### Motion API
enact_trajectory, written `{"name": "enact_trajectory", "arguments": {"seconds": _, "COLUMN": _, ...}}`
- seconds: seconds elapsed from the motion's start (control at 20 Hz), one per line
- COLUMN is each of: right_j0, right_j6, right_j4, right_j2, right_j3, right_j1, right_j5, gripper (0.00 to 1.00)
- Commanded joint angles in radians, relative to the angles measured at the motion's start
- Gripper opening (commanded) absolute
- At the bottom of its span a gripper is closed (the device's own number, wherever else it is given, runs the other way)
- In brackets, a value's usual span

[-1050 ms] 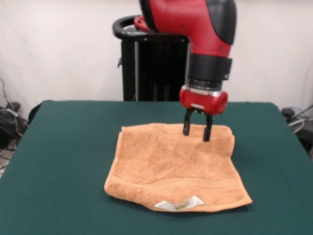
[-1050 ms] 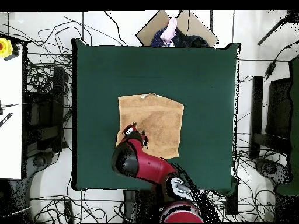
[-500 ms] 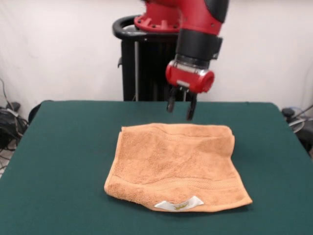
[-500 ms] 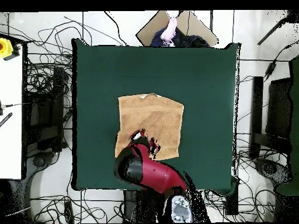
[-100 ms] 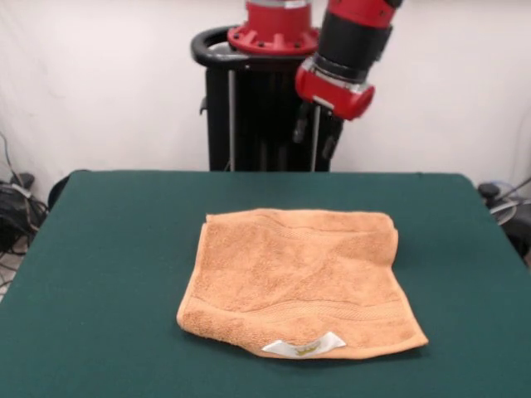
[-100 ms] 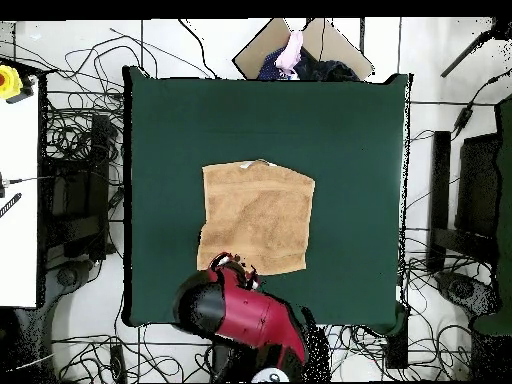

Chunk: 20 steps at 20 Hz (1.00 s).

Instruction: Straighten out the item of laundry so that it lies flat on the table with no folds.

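Soft, even light from above fills the scene. The small orange-tan terry towel (image 5: 300, 280) casts only a thin shadow along its near edge on the dark green felt-covered table (image 5: 108, 274); no glare shows.

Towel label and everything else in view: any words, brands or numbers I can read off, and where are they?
Nothing can be read in either view.
Label on the towel, at its near edge: white with a small yellowish mark, too blurred to read.
Gripper and table: no text visible.
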Motion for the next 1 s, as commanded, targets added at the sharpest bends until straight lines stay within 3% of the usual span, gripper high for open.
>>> {"name": "enact_trajectory", "arguments": {"seconds": 0.05, "right_j0": -0.304, "right_j6": -0.214, "right_j4": -0.192, "right_j2": 0.310, "right_j3": 0.041, "right_j1": -0.099, "right_j5": -0.036, "gripper": 1.00}}
{"name": "enact_trajectory", "arguments": {"seconds": 0.25, "right_j0": -0.419, "right_j6": -0.258, "right_j4": -0.353, "right_j2": 0.454, "right_j3": 0.074, "right_j1": -0.103, "right_j5": -0.081, "gripper": 1.00}}
{"name": "enact_trajectory", "arguments": {"seconds": 0.6, "right_j0": -0.515, "right_j6": -0.208, "right_j4": -0.576, "right_j2": 0.579, "right_j3": 0.134, "right_j1": -0.115, "right_j5": -0.113, "gripper": 1.00}}
{"name": "enact_trajectory", "arguments": {"seconds": 0.8, "right_j0": -0.523, "right_j6": -0.194, "right_j4": -0.693, "right_j2": 0.646, "right_j3": 0.156, "right_j1": -0.126, "right_j5": -0.134, "gripper": 1.00}}
{"name": "enact_trajectory", "arguments": {"seconds": 1.0, "right_j0": -0.461, "right_j6": -0.129, "right_j4": -0.752, "right_j2": 0.667, "right_j3": 0.178, "right_j1": -0.127, "right_j5": -0.158, "gripper": 1.00}}
